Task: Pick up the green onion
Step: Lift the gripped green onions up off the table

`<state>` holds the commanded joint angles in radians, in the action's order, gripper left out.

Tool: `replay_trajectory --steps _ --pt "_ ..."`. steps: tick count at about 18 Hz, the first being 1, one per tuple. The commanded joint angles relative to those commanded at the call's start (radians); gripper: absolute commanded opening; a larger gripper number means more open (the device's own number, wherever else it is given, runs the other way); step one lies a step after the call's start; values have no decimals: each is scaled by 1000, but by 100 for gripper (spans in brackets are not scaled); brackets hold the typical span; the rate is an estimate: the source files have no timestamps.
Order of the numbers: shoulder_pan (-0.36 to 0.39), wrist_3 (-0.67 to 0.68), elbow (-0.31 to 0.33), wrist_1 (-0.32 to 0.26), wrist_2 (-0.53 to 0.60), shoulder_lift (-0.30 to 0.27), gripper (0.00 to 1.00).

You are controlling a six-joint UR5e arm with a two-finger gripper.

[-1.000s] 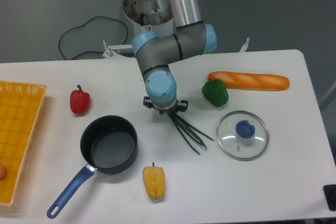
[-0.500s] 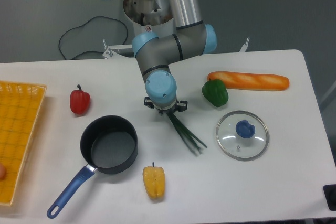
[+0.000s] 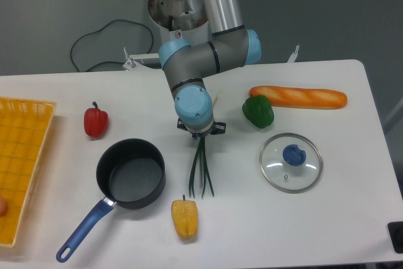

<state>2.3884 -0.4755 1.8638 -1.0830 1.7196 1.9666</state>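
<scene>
The gripper [image 3: 200, 135] grasps the green onion [image 3: 201, 167] around its middle, leaves dangling over open table [image 3: 327, 218] between the pot [image 3: 131, 173], the yellow pepper [image 3: 184, 218] and the lid [image 3: 291, 162].

Swung from splaying out toward the lower right of the gripper [image 3: 200, 134] to hanging almost straight below it, green onion [image 3: 201, 168] leaves now gathered closer together, gripper still at the same height.
</scene>
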Motion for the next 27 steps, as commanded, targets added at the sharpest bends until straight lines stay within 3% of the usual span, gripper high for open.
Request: replay_trajectory --steps 2,6,11,15,21,27 --pt "-2 -30 -14 -26 18 -3 10" --pt "-11 -64 -60 -132 87 2 10" --pt "-9 -143 -75 -149 100 -23 10" --pt "-17 -153 -142 -218 107 -29 10" --pt "-15 -328 -255 -232 100 -57 10" --pt "-12 -384 -339 -233 98 -64 10"
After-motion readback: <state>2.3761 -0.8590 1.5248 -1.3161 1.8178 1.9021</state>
